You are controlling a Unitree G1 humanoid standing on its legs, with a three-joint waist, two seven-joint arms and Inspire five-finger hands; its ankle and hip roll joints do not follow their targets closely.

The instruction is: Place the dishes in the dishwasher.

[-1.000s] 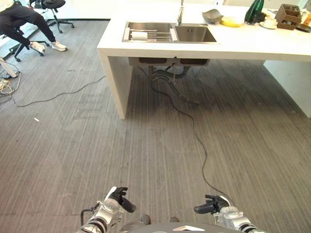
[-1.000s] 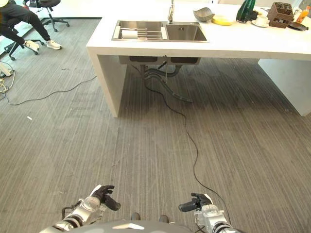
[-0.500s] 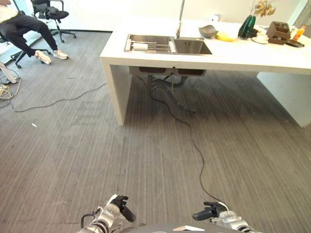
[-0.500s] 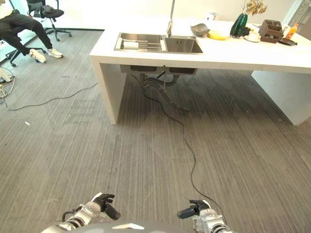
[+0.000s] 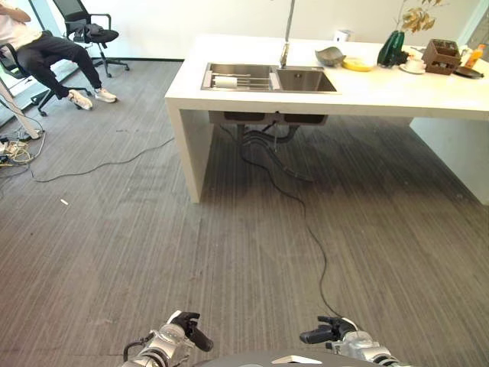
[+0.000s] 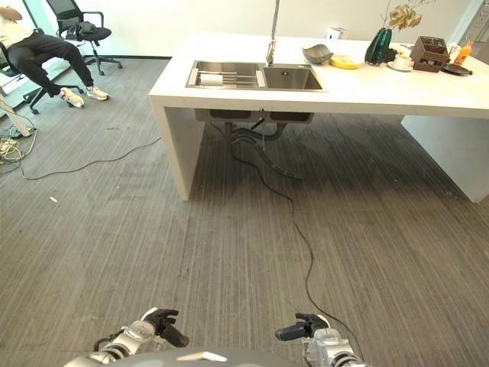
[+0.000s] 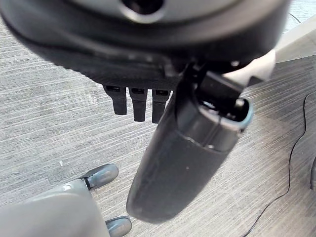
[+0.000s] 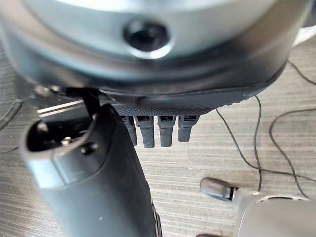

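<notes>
Far ahead, a white counter (image 5: 397,86) carries the dishes: a grey bowl (image 5: 330,55), a yellow dish (image 5: 357,65) and a white cup on a saucer (image 5: 413,66). A small white item (image 5: 225,80) lies on the rack in the left sink basin. My left hand (image 5: 186,330) and right hand (image 5: 328,333) hang low over the grey floor, well short of the counter. Each has relaxed fingers and the thumb standing out, and each holds nothing. The wrist views show the left thumb (image 7: 185,163) and the right thumb (image 8: 94,182) over bare floor.
The double sink (image 5: 306,78) with a tall tap is set in the counter's left end, with pipes below. A green vase (image 5: 394,47), a brown box (image 5: 442,53) and an orange bottle (image 5: 477,55) stand at its right. A person (image 5: 46,57) sits on an office chair far left, near loose cables (image 5: 99,163).
The camera has shifted, so the counter and the seated person sit differently in the picture and my hands show lower. Both hands keep the same pose and hold nothing.
</notes>
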